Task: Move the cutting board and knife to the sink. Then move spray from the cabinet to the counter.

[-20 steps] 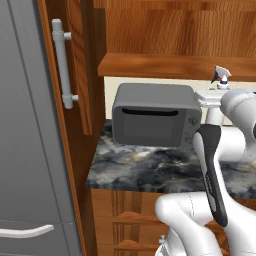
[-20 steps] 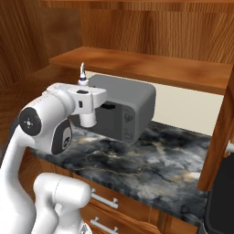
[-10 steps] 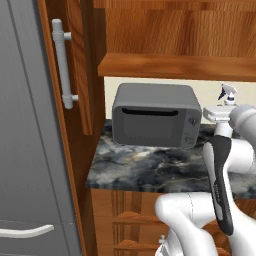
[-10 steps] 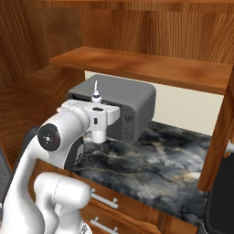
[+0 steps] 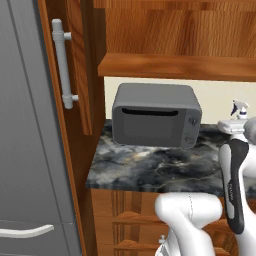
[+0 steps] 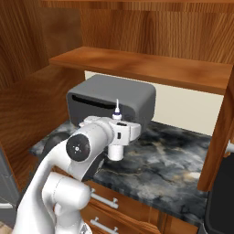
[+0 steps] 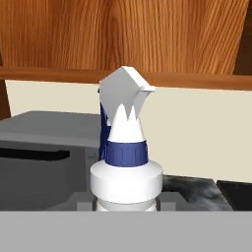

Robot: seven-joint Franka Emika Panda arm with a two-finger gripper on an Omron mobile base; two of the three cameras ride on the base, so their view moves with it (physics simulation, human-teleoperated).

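My gripper (image 7: 126,204) is shut on the spray (image 7: 125,162), a white bottle with a blue collar and a white trigger nozzle, held upright. In the right base view the spray (image 6: 117,111) pokes up out of the gripper (image 6: 117,138), which hangs above the dark marble counter (image 6: 176,164) in front of a grey oven. From the left the spray (image 5: 239,108) and gripper (image 5: 231,126) are at the right edge, below the cabinet (image 5: 175,65) shelf. The cutting board, knife and sink are out of view.
A grey countertop oven (image 5: 156,116) stands at the back of the counter (image 5: 150,167) under the shelf. The cabinet's open door with its grey bar handle (image 5: 64,65) juts out on the left beside the grey fridge (image 5: 25,150). The cabinet's other open door is on the right.
The arm has carried the spray down and to the right, from shelf height to a lower spot over the counter. The grip has stayed the same.
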